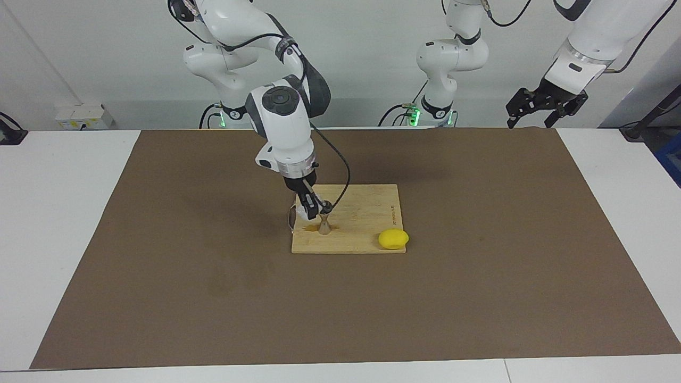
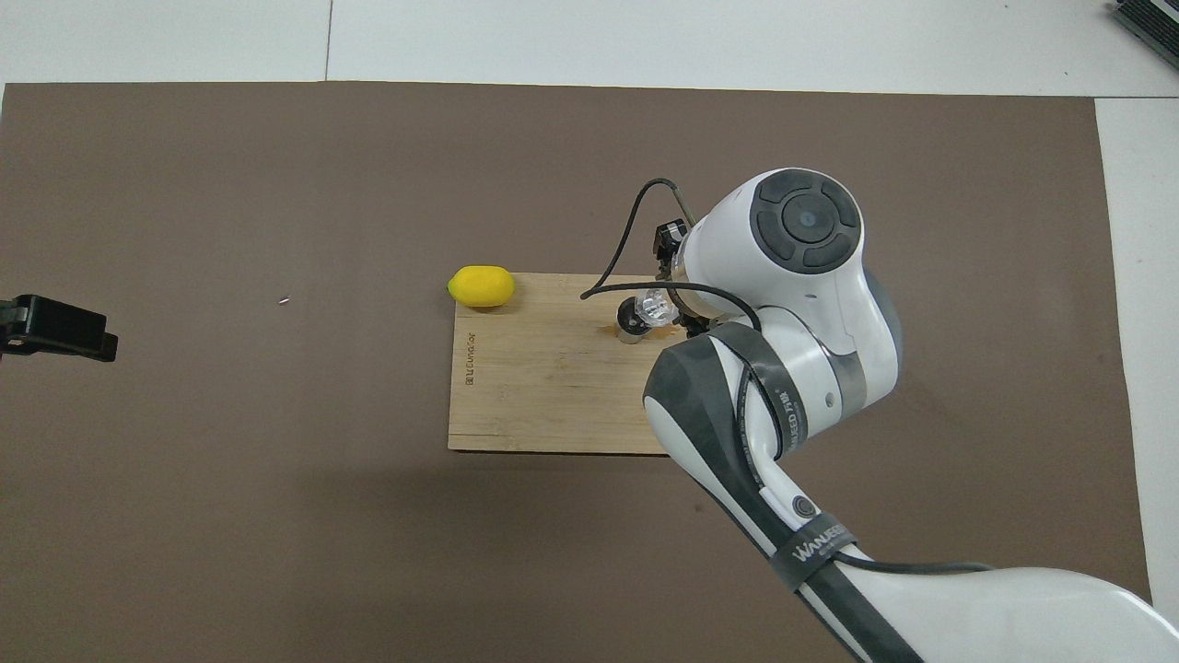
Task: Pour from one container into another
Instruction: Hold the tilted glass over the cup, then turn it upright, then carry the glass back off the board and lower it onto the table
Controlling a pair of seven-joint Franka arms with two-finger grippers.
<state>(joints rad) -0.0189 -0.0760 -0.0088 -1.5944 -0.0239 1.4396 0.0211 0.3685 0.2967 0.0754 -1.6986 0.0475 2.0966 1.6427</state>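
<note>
A small clear glass cup (image 1: 301, 212) (image 2: 655, 308) is tilted over the open top of the metal jigger (image 1: 324, 224) (image 2: 630, 325). My right gripper (image 1: 313, 207) is shut on the cup, and in the overhead view its wrist hides most of the fingers. The jigger stands upright on the wooden cutting board (image 1: 367, 210) (image 2: 543, 396), at the board's edge toward the right arm's end of the table. A small amber wet patch (image 1: 311, 229) lies on the board beside the jigger. My left gripper (image 1: 531, 122) (image 2: 55, 328) waits raised and open over the left arm's end of the table.
A yellow lemon (image 1: 393, 239) (image 2: 481, 286) rests at the board's corner farthest from the robots, toward the left arm's end. A brown mat (image 1: 479, 298) (image 2: 230, 460) covers the white table.
</note>
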